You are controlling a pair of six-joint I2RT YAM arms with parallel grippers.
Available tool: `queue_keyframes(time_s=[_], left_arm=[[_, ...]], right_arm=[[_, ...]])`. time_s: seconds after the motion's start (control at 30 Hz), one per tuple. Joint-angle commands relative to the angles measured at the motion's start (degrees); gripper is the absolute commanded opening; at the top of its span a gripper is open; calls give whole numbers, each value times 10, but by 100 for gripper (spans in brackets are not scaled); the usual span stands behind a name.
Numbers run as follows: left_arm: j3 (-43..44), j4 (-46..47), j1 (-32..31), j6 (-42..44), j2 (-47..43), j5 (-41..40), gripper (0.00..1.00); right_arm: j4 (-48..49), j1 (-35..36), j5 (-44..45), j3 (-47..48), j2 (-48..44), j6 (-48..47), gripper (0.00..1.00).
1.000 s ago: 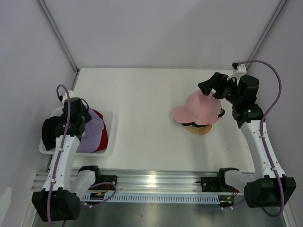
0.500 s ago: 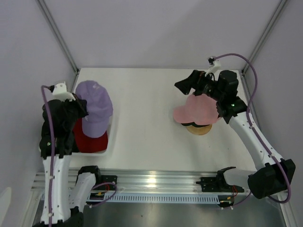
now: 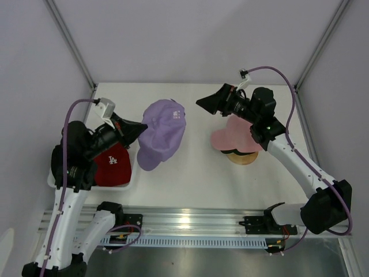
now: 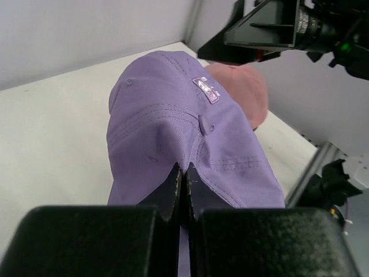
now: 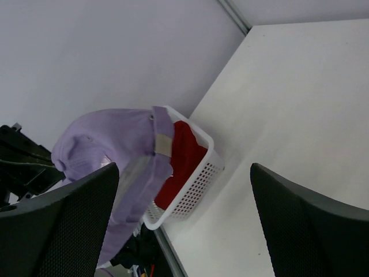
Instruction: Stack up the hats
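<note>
My left gripper (image 3: 140, 130) is shut on the lavender hat (image 3: 161, 134) and holds it in the air over the table, right of the basket. In the left wrist view my left gripper (image 4: 184, 173) pinches the crown fabric of the lavender hat (image 4: 184, 121). The pink hat (image 3: 241, 134) sits on the wooden stand (image 3: 242, 157), with a dark hat edge under it. My right gripper (image 3: 209, 104) is open and empty, above the table left of the pink hat. The red hat (image 3: 112, 167) lies in the basket, a black hat (image 3: 59, 164) beside it.
The white mesh basket (image 3: 134, 173) stands at the table's left front edge; it also shows in the right wrist view (image 5: 190, 193). A metal rail (image 3: 190, 222) runs along the near edge. Grey walls close in the back and sides.
My left gripper has carried the lavender hat up out of the basket and rightward over the table. My right gripper has swung left, away from the pink hat.
</note>
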Motion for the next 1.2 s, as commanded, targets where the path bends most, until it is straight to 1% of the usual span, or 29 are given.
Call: queue_keyframes(time_s=[0.0, 0.03, 0.07, 0.1, 0.13, 0.17, 0.27, 0.37, 0.47, 0.7, 0.83, 0.9, 1.03, 1.17], left_arm=[[2, 111, -33, -18, 19, 50, 1], [-3, 126, -37, -21, 22, 58, 1], [-10, 141, -39, -32, 24, 72, 1], [-14, 175, -39, -36, 25, 78, 1], [-22, 187, -39, -41, 24, 80, 1], [-28, 212, -39, -48, 25, 86, 1], [-25, 230, -40, -52, 32, 92, 1], [-16, 243, -40, -60, 49, 105, 1], [-13, 252, -41, -69, 59, 119, 1], [-16, 229, -42, -57, 58, 100, 1], [-17, 226, -42, -55, 58, 94, 1], [-20, 231, -43, -59, 59, 96, 1], [-21, 238, -48, -65, 65, 100, 1], [-21, 238, -48, -64, 66, 100, 1]], right_arm=[[35, 27, 6, -4, -10, 12, 97], [33, 29, 11, -7, -12, 14, 96], [33, 30, 17, -12, -14, 15, 91], [32, 30, 23, -18, -17, 16, 89], [29, 30, 29, -28, -21, 16, 87], [25, 30, 41, -33, -31, 15, 82], [16, 31, 52, -58, -52, 15, 77], [31, 31, 54, -85, -75, 24, 76], [45, 32, 49, -92, -81, 26, 75], [48, 35, 49, -84, -90, 29, 73], [37, 35, 79, -96, -111, 28, 70], [45, 35, 78, -101, -115, 31, 68], [54, 42, 55, -90, -86, 35, 68], [53, 65, 64, -74, -60, 22, 65]])
